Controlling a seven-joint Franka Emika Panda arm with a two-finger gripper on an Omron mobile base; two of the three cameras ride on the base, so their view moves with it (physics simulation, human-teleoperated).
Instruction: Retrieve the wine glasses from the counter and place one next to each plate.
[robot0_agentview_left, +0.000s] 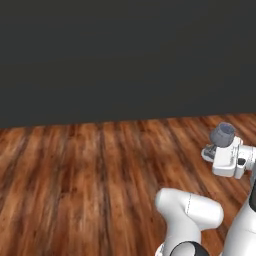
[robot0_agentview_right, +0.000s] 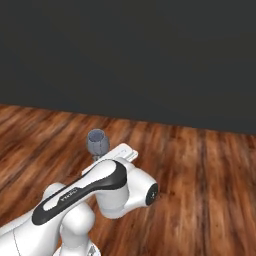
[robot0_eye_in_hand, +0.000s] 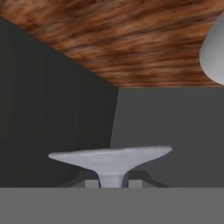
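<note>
The wine glass (robot0_agentview_left: 222, 134) sits in my gripper (robot0_agentview_left: 216, 148), clamped by its stem, and it is up in the air over the wooden floor (robot0_agentview_left: 85, 170) rather than on any surface. From the left base camera the grey-blue bowl stands at the right side of the picture, just above my white hand, mouth turned up and slightly toward the camera. From the right base camera the same bowl (robot0_agentview_right: 97, 142) rises just behind my forearm (robot0_agentview_right: 80, 192), roughly upright, with the flat white part of the hand beside it.

Looking along my gripper (robot0_eye_in_hand: 113, 183), the round foot (robot0_eye_in_hand: 110, 156) of the glass spreads wide and flat across the lower middle, and the short stem runs down from it between my two fingertips (robot0_eye_in_hand: 91, 183) — they press in on either side of it, close together. That view is rolled, so the floor boards lie across the top and dark grey wall panels (robot0_eye_in_hand: 52, 109) fill the middle.

A dark wall (robot0_agentview_left: 125, 55) runs behind the floor in both base views — plain and unlit.
</note>
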